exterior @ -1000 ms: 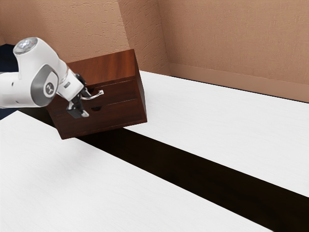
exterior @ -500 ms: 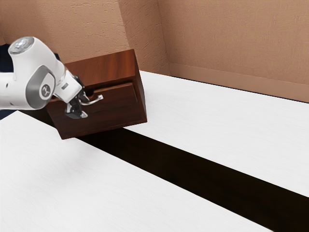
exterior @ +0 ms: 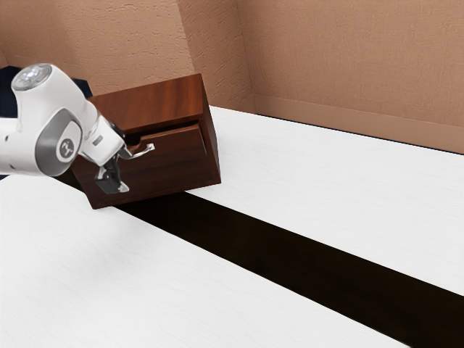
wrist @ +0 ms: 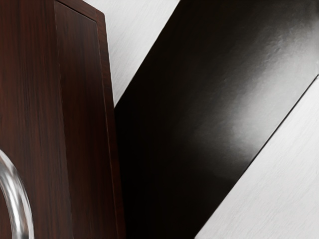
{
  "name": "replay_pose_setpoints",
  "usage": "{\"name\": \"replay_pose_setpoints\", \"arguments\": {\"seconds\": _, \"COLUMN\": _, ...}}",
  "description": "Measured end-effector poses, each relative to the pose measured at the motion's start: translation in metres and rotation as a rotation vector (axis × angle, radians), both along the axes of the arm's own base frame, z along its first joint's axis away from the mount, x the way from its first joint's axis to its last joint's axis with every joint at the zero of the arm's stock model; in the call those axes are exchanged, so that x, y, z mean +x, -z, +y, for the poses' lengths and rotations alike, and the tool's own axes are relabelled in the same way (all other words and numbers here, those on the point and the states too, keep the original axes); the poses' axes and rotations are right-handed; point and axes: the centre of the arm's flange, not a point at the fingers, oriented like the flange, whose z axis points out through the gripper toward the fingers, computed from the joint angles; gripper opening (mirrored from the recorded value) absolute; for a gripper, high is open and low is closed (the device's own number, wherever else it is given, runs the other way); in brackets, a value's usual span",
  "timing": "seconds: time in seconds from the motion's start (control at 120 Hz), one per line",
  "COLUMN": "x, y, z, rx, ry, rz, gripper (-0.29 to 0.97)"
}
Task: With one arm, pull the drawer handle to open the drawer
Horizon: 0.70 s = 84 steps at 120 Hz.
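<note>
drawer (exterior: 174, 147): upper front of the cabinet, pulled partly out; a dark gap shows between its top edge and the cabinet top
drawer place: at the exterior view's left, far end of the table, on the cabinet face turned toward the exterior view's right and front
drawer handle (exterior: 142, 151): silver curved bar on the drawer front, sticking out toward the arm; in the wrist view it is a shiny arc (wrist: 13, 199) right beside the wood
cabinet (exterior: 156, 101): dark reddish wood box, standing where the dark strip meets the far edge of the table; in the wrist view its wood side (wrist: 50, 99) is close to the hand
drawer inside: the gap is too dark to tell what it holds
gripper (exterior: 114, 172): black, at the handle's near end, against the cabinet's front, low part hanging below the bar
gripper hold: cannot tell whether it is clamped on the handle or loose around it
arm (exterior: 43, 130): white and grey, comes in from the exterior view's left, elbow raised above the cabinet's near corner
table (exterior: 326, 181): white, faint wood grain, flat
dark strip (exterior: 290, 261): glossy black band running diagonally across the table from the cabinet toward the exterior view's lower right, white on both sides
walls (exterior: 348, 51): tan, rough texture, with a corner behind the cabinet
ledge (exterior: 362, 119): lighter brown band along the wall's foot, touching the table's far edge
</note>
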Motion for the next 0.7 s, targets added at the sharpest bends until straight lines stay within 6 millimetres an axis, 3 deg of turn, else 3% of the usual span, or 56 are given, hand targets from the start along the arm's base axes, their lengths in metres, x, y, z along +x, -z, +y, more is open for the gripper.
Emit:
{"name": "replay_pose_setpoints", "arguments": {"seconds": 0.242, "x": 0.002, "y": -0.004, "z": -0.01, "rx": 0.0, "ry": -0.001, "rz": -0.016, "gripper": 0.64}}
{"name": "replay_pose_setpoints", "arguments": {"seconds": 0.4, "x": 0.017, "y": -0.016, "z": -0.014, "rx": 0.003, "ry": 0.012, "rz": -0.057, "gripper": 0.64}}
{"name": "replay_pose_setpoints", "arguments": {"seconds": 0.508, "x": 0.024, "y": -0.012, "z": -0.016, "rx": -0.004, "ry": 0.018, "rz": -0.057, "gripper": 0.64}}
{"name": "replay_pose_setpoints", "arguments": {"seconds": 0.7, "x": 0.021, "y": -0.005, "z": 0.002, "rx": -0.012, "ry": -0.014, "rz": -0.053, "gripper": 0.64}}
